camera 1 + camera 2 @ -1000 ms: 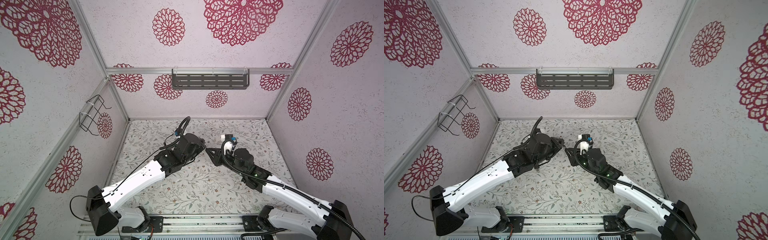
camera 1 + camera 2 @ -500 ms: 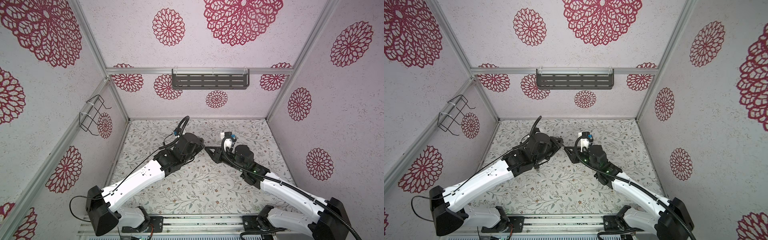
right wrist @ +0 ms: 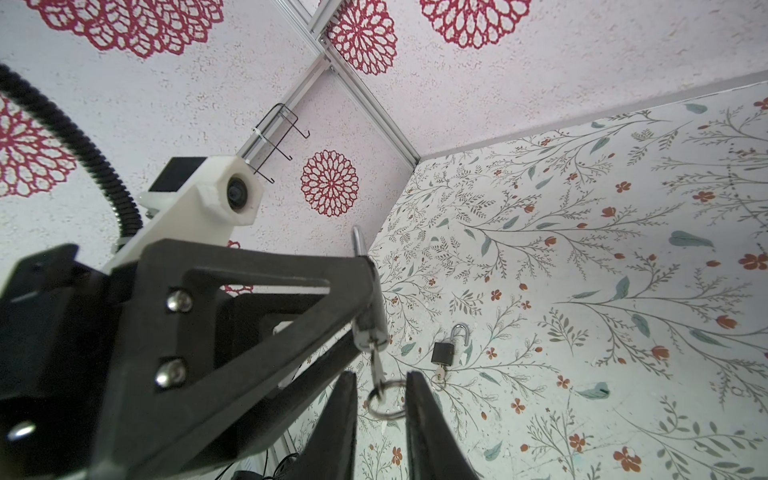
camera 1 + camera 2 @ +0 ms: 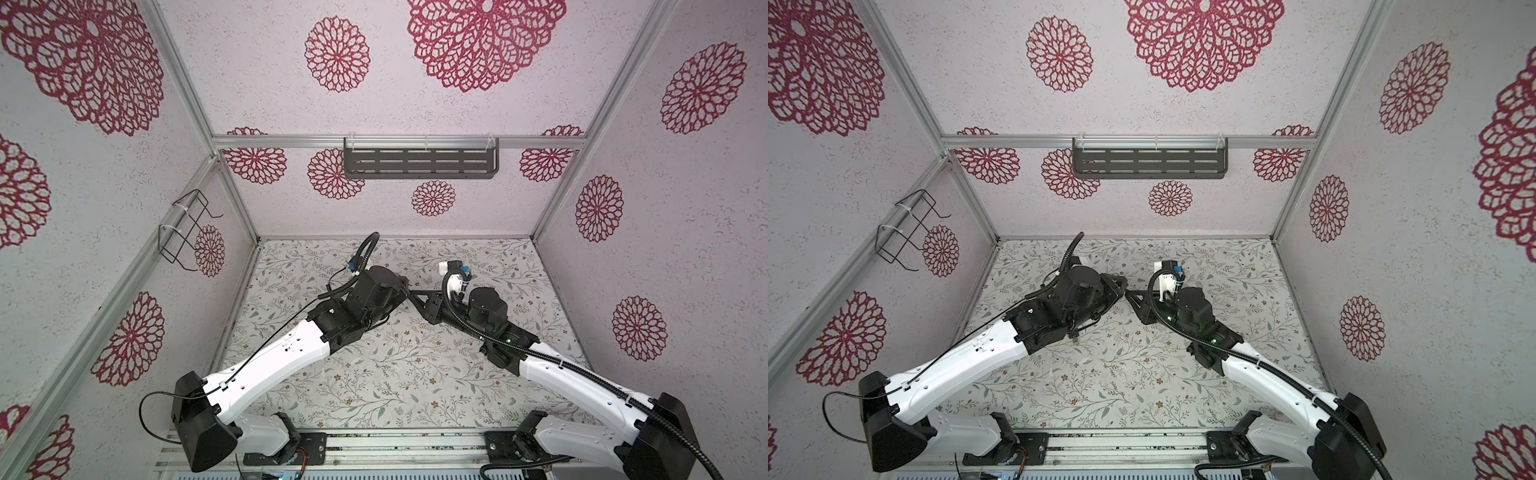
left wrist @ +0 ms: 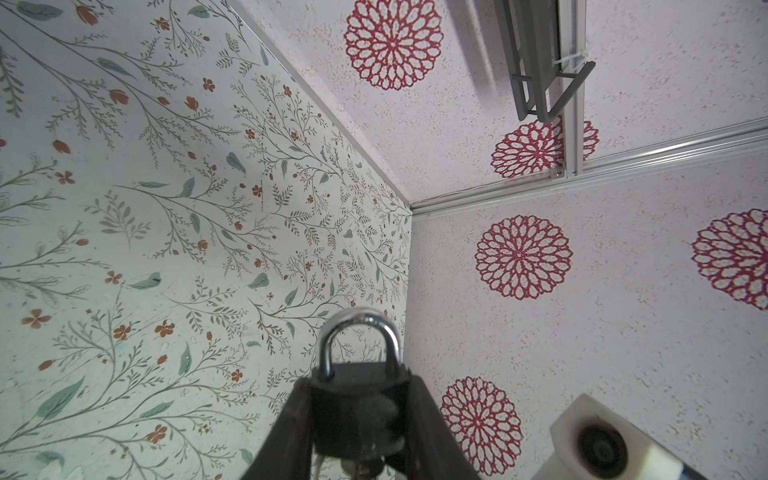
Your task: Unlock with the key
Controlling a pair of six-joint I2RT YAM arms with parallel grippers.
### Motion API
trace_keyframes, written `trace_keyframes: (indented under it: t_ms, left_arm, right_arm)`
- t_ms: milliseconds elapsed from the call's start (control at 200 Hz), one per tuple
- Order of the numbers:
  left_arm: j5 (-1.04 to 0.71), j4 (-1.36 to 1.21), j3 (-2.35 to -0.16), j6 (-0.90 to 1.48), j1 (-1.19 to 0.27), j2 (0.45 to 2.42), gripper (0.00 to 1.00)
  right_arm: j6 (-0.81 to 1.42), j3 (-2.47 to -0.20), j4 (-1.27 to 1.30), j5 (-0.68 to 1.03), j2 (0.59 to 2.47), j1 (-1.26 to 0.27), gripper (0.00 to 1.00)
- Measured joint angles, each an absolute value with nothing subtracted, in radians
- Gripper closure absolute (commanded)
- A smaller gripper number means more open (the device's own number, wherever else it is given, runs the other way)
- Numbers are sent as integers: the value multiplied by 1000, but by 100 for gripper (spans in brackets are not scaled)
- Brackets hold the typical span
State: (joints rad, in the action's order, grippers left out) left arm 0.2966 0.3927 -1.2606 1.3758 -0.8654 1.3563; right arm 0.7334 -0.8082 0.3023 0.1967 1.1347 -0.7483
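padlock (image 5: 357,399): black body clamped in left gripper (image 5: 359,380), above the table (image 3: 582,291), shackle (image 5: 359,332) seated | key (image 3: 376,363): in the padlock's underside, ring (image 3: 384,401) hanging | right gripper (image 3: 380,374): jaws narrowly apart astride ring; we cannot tell whether they pinch | risk: we judge a hold on the loose ring swivels, delivers no torque, may extract the key

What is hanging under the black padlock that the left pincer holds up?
A key sticks out below the padlock, its ring dangling inside the open right pincer. The keyhole itself is covered.
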Motion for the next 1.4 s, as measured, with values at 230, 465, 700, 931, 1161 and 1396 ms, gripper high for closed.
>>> trace_keyframes:
  t_ms: [230,465,700,931,1161,1396]
  left_arm:
    - [279,383,-1261,1376,-865,1356,100]
    - [252,369,-1260,1376,-870,1357,100]
    - [252,357,-1242,1376,-871,1356,100]
    - [260,356,-1233,1376,-871,1354,100]
    - [271,358,-1229,1376,-871,1350,100]
    - [279,352,-1225,1376,-871,1345,100]
  right_arm:
    - [735,-808,302,205,1148,-745,82]
    - [735,-808,314,215,1155,-744,83]
    - [735,-808,311,213,1155,-744,79]
    - [734,-808,305,211,1154,-744,81]
    - [734,-808,300,212,1154,-744,88]
    - [741,-808,304,220,1154,-744,97]
